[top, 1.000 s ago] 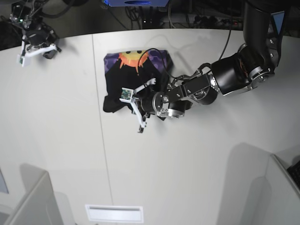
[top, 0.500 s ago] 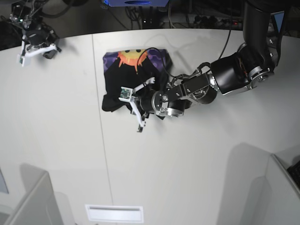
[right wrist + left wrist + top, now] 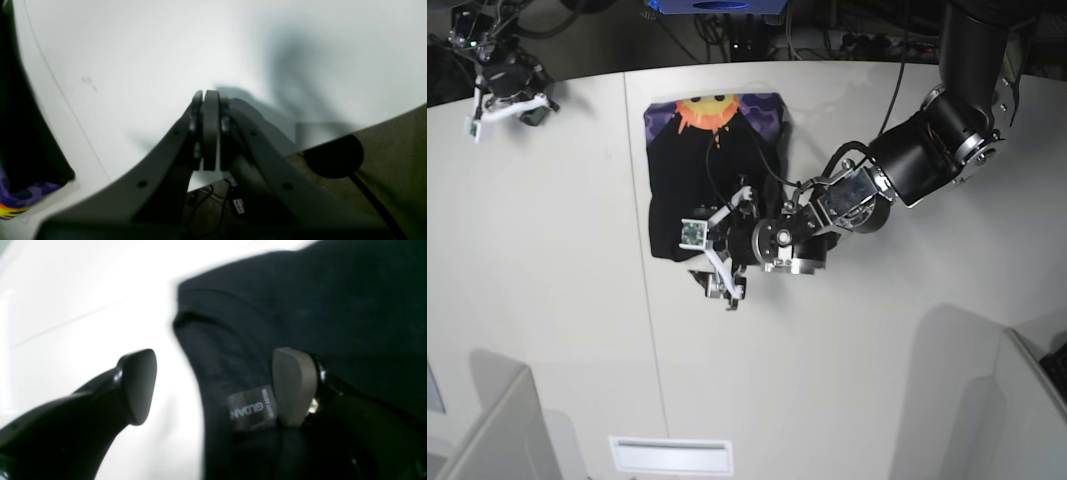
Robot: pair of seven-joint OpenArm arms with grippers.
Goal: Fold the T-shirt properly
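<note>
The T-shirt (image 3: pixel 717 170) lies on the white table (image 3: pixel 877 360), black, with its orange sun print on purple (image 3: pixel 712 112) at the far end. My left gripper (image 3: pixel 705 258) is at the shirt's near edge. In the left wrist view, the left gripper (image 3: pixel 216 386) is open: one pad (image 3: pixel 138 386) is over bare table, the other pad (image 3: pixel 293 386) is by the shirt's neck label (image 3: pixel 252 408). The right gripper (image 3: pixel 502 105) hangs far off at the table's back left corner. Seen from its own wrist, the right gripper (image 3: pixel 206 130) is shut and holds nothing, with the T-shirt (image 3: pixel 20 133) at that view's left edge.
Grey partitions stand at the near left (image 3: pixel 497 430) and near right (image 3: pixel 997 410) corners. A white slotted plate (image 3: pixel 670 455) sits at the table's front edge. Cables and equipment (image 3: pixel 727 20) run behind the far edge.
My left gripper has moved toward the table's near side and its jaws have opened, letting go of the cloth. The T-shirt now lies longer and flatter. The right arm has not moved.
</note>
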